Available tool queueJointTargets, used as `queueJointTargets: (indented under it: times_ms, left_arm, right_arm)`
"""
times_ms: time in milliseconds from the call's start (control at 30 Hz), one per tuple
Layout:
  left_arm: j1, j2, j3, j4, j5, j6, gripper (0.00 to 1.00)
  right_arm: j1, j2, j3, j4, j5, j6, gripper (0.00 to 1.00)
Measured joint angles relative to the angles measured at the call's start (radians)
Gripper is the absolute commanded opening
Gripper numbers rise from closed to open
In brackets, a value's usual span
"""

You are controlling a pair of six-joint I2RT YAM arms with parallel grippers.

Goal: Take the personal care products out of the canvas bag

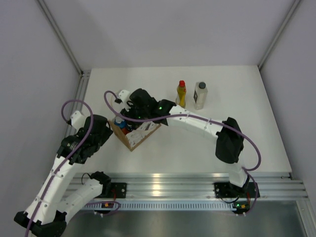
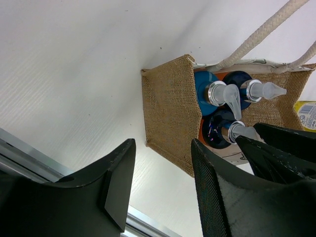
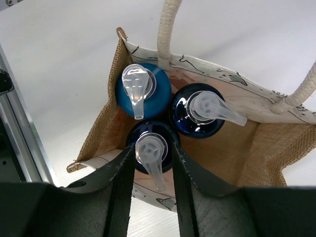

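The canvas bag [image 1: 140, 134] stands on the table's left part, tan burlap [image 2: 168, 108] with a white patterned panel. Three pump bottles stand upright in it: a light-blue-topped one [image 3: 148, 91] and a dark-blue-topped one [image 3: 197, 111] at the back, a third dark-blue one [image 3: 150, 148] in front. My right gripper [image 3: 152, 163] reaches down into the bag, its fingers closed against that third bottle's top on both sides. My left gripper [image 2: 163, 182] hovers open just beside the bag's burlap end, with table and part of that end showing between its fingers. A yellow red-capped bottle [image 1: 181, 94] and a pale dark-capped bottle [image 1: 200, 95] stand on the table to the bag's right.
The bag's white rope handles [image 3: 168, 29] arch over its far side. An aluminium rail [image 1: 197, 180] runs along the near table edge. The right arm [image 1: 197, 123] stretches across the middle of the table. Grey walls close in the back and both sides.
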State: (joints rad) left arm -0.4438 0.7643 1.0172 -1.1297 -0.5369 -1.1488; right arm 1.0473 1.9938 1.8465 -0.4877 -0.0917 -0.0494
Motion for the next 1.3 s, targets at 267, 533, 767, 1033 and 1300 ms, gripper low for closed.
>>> queueJointTargets:
  times_ms: [267, 533, 767, 1033, 1300]
  left_arm:
    - [0.000, 0.000, 0.000, 0.000, -0.003, 0.000, 0.54]
    - [0.000, 0.000, 0.000, 0.000, -0.003, 0.000, 0.54]
    - [0.000, 0.000, 0.000, 0.000, -0.003, 0.000, 0.54]
    - [0.000, 0.000, 0.000, 0.000, -0.003, 0.000, 0.54]
    - [0.000, 0.000, 0.000, 0.000, -0.003, 0.000, 0.54]
  right_arm:
    - [0.000, 0.016, -0.001, -0.001, -0.002, 0.001, 0.33]
    - [0.000, 0.018, -0.001, 0.002, -0.004, -0.001, 0.15]
    - [0.000, 0.018, -0.001, 0.003, -0.006, 0.001, 0.00]
    - [0.000, 0.018, 0.002, 0.001, 0.004, 0.003, 0.00]
    - [0.000, 0.006, 0.007, -0.027, 0.035, 0.008, 0.00]
